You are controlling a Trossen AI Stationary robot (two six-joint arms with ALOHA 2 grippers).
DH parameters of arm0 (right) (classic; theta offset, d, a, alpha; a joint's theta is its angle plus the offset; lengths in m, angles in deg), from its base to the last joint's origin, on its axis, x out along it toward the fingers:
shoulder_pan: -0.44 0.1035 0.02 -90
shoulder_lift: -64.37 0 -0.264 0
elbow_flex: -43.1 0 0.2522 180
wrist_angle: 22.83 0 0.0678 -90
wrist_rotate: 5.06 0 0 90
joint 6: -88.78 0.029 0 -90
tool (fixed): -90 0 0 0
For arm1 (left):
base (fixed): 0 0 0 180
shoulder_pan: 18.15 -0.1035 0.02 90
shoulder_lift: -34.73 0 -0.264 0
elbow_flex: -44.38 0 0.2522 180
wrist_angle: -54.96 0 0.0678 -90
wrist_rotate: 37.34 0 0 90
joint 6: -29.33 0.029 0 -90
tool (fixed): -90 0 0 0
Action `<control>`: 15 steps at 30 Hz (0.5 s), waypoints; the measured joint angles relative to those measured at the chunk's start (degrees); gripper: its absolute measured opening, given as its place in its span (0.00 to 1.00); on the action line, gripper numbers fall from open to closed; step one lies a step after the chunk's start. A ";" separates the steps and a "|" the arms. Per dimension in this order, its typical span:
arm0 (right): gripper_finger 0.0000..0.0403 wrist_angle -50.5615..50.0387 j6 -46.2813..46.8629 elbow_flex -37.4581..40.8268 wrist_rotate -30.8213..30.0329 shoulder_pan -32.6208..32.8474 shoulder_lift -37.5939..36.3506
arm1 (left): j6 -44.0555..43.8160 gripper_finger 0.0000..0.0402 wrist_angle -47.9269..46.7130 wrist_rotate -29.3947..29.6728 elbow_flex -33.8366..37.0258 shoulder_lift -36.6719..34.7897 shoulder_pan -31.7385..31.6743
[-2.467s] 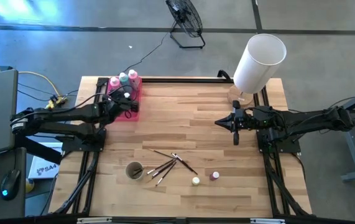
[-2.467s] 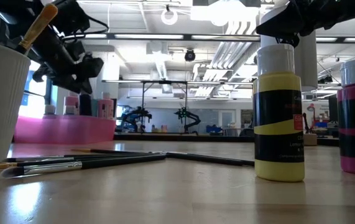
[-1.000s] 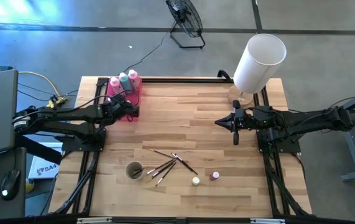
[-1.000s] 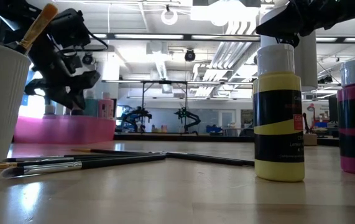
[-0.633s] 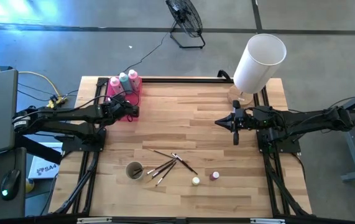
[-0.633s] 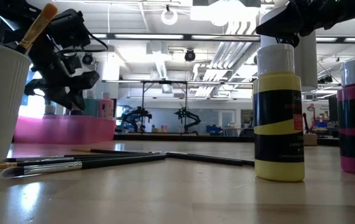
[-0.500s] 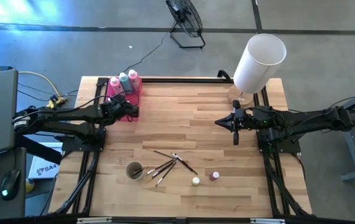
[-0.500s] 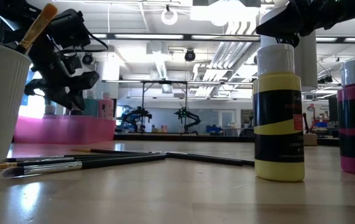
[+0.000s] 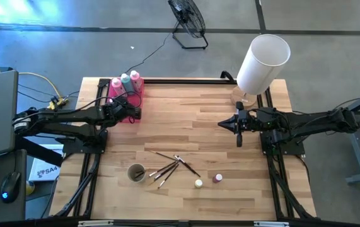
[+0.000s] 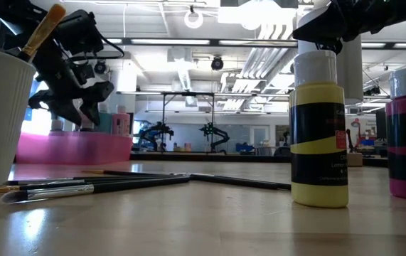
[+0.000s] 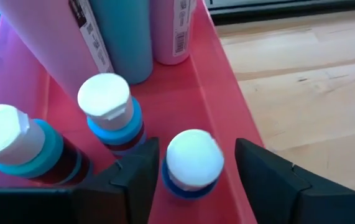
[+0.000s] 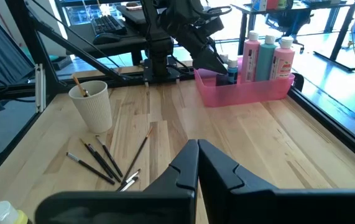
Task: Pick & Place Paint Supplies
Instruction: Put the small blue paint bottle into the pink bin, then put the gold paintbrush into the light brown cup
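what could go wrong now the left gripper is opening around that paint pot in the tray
1. The left gripper has its fingers spread either side of a blue paint pot near the pink tray wall; lifting off crooked could tip it.
2. Two more pots stand close by, and a finger could knock them.

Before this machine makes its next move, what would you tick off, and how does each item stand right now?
1. Left hand open, fingers apart either side of the small pot: ok.
2. That pot standing upright inside the pink tray: ok.
3. Pot fully free of the fingers: cannot tell.
4. Right hand shut, empty, above bare table: ok.
5. Yellow pot, pink pot and brushes put away: not ok.
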 joint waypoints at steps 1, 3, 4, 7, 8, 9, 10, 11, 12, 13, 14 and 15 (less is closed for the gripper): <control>0.01 0.00 0.00 0.00 0.00 0.00 0.00 | 0.00 0.53 0.20 0.00 -0.12 -0.10 0.00; 0.01 0.00 0.00 0.00 0.00 -0.01 0.00 | 0.08 0.53 0.12 0.28 -0.92 -0.09 0.00; 0.01 0.00 0.00 0.00 0.00 0.00 0.00 | 0.74 0.54 0.10 0.53 -1.42 -0.10 0.00; 0.01 0.00 0.00 0.00 0.00 0.00 0.00 | 4.39 0.54 0.13 0.75 -3.30 -0.11 0.00; 0.01 0.00 0.00 0.00 0.07 -0.02 0.00 | 5.11 0.54 0.13 0.83 -3.97 -0.11 0.00; 0.01 0.00 0.00 0.00 0.15 -0.02 0.00 | 5.83 0.54 0.13 0.89 -4.76 -0.11 0.00; 0.01 0.00 0.00 0.00 0.25 -0.02 0.00 | 6.37 0.54 0.11 0.90 -5.51 -0.11 0.00; 0.01 0.00 0.00 0.00 0.31 0.00 0.00 | 6.93 0.54 0.13 0.92 -6.26 -0.11 0.00; 0.01 0.00 0.00 0.00 0.31 0.00 0.00 | 7.62 0.54 0.15 0.91 -7.04 -0.11 0.00; 0.01 0.00 0.00 0.00 0.33 0.00 -0.01 | 8.23 0.54 0.19 0.92 -7.74 -0.11 0.00; 0.01 0.00 0.00 0.00 0.31 -0.01 0.00 | 8.86 0.54 0.19 0.92 -8.35 -0.11 0.00; 0.01 0.00 0.00 0.00 0.33 0.00 0.00 | 9.34 0.54 0.17 0.92 -8.88 -0.11 0.00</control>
